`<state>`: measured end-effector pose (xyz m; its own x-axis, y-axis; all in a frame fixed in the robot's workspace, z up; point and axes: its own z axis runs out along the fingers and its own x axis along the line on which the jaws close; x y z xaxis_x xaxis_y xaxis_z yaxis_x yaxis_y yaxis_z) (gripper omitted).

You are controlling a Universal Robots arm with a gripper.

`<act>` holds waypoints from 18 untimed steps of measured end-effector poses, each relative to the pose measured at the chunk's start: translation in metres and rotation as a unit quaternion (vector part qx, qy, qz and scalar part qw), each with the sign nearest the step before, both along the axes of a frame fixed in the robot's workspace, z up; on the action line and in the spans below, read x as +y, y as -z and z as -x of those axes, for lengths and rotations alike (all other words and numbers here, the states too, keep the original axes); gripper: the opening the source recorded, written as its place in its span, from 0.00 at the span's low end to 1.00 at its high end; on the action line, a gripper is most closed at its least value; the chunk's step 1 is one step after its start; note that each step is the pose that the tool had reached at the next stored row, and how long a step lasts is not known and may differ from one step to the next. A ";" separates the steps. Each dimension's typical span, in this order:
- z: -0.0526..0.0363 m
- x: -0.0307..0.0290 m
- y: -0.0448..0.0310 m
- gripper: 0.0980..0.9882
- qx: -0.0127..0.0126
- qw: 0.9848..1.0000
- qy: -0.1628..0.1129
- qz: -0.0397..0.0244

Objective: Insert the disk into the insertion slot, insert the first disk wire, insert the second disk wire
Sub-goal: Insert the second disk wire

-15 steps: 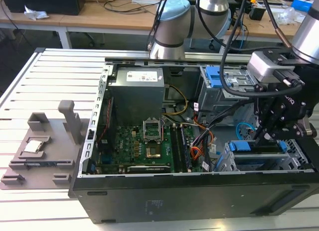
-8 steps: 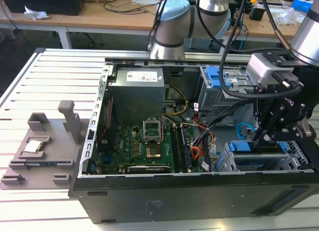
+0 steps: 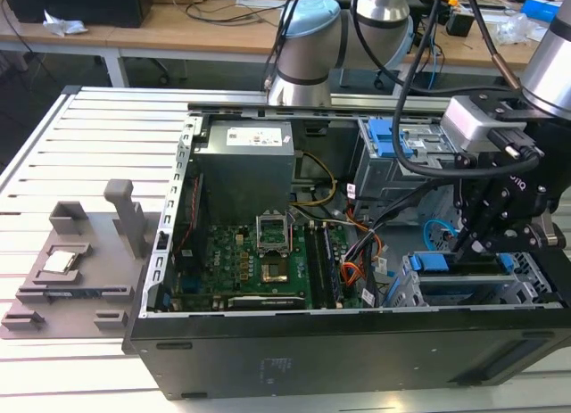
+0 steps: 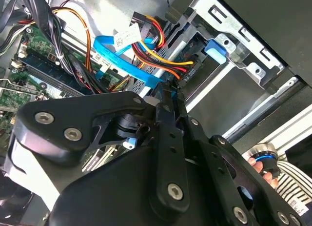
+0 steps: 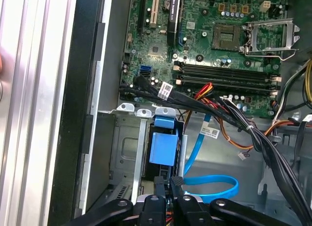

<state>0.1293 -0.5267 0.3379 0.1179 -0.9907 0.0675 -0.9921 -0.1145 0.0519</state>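
Black sheet metal of the computer case [image 3: 294, 364] lies nearest in the exterior view, its side open so that the inside shows; to the exterior view's left of it a grey fixture plate [image 3: 76, 270] sits on the slatted aluminium table [image 3: 53, 145]; inside the case the green motherboard [image 3: 259, 270] lies flat below the grey power supply [image 3: 245, 168]; further toward the exterior view's right runs a bundle of black, orange and red cables [image 3: 366, 252]; beyond them stands the taller grey cage [image 3: 397, 154] with its blue latch; at the near corner on the exterior view's right is the insertion slot [image 3: 473, 293], a low perforated silver cage, and the disk [image 3: 464, 268] sits inside it, its blue carrier showing at the top edge. The gripper [image 3: 473, 243] hangs directly over that cage, fingers pointing down at the disk's end; in the second wrist view the gripper [image 4: 170, 92] has its two slim black fingers pressed close together at the end of a flat blue data cable, beside a dark connector of red, yellow and orange wires [image 4: 156, 48], though whether they actually pinch the cable I cannot tell; the blue cable [image 4: 122, 57] curves away from them. In the first wrist view the blue carrier tab [image 5: 163, 148] lies within the cage walls, just beyond the fingertips [image 5: 176, 183].
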 end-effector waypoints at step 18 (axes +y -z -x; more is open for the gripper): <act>0.0001 -0.0031 0.0002 0.07 0.000 1.000 0.017 0.001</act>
